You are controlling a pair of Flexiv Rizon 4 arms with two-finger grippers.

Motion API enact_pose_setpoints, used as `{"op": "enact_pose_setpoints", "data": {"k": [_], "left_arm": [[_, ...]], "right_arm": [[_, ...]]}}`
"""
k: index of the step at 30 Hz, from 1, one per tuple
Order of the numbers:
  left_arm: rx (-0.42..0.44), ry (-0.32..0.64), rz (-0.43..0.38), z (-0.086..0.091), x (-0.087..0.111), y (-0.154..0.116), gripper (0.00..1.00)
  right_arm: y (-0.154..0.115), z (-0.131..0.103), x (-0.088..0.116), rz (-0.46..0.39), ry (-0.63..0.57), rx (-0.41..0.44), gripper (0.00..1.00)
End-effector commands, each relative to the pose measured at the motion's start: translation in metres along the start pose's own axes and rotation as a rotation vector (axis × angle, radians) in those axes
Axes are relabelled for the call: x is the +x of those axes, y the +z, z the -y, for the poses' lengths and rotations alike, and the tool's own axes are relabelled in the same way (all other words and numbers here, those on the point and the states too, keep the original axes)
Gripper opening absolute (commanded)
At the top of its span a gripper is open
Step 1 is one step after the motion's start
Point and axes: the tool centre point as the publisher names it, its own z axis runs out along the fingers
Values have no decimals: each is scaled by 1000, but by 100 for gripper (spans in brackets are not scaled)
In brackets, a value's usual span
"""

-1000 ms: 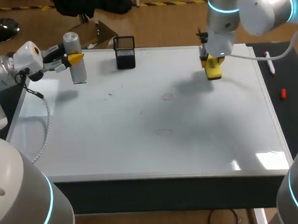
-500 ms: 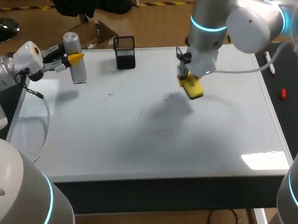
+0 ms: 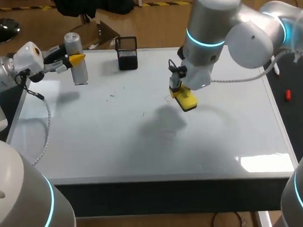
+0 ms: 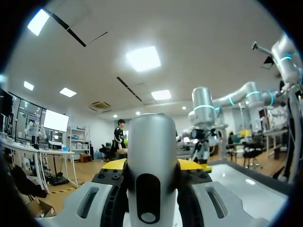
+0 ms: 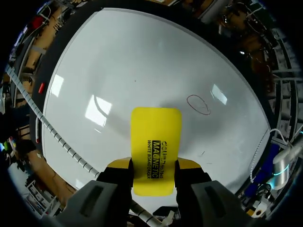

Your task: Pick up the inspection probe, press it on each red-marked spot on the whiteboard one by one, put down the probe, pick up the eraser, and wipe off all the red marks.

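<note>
Yellow eraser (image 3: 184,100), pinched in my right claw (image 5: 154,166), has crossed the whiteboard (image 3: 92,137) to a red mark (image 5: 199,105); wiping can start. Left claw (image 3: 73,60) pinches the inspection probe (image 4: 152,137).

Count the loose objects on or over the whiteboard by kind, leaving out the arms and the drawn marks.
inspection probe: 1
eraser: 1
black mesh holder: 1
Total: 3
</note>
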Motion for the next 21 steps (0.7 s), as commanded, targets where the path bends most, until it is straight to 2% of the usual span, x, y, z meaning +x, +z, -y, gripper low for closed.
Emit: {"op": "enact_pose_setpoints", "data": {"k": [1,9,21], "left_arm": [[0,1,1,1,0,0,0],[0,1,1,1,0,0,0],[0,1,1,1,0,0,0]], "right_arm": [[14,9,-8,22,-45,-17,0],[39,31,-17,40,-135,-82,0],[53,52,-23,28,-194,-122,0]]}}
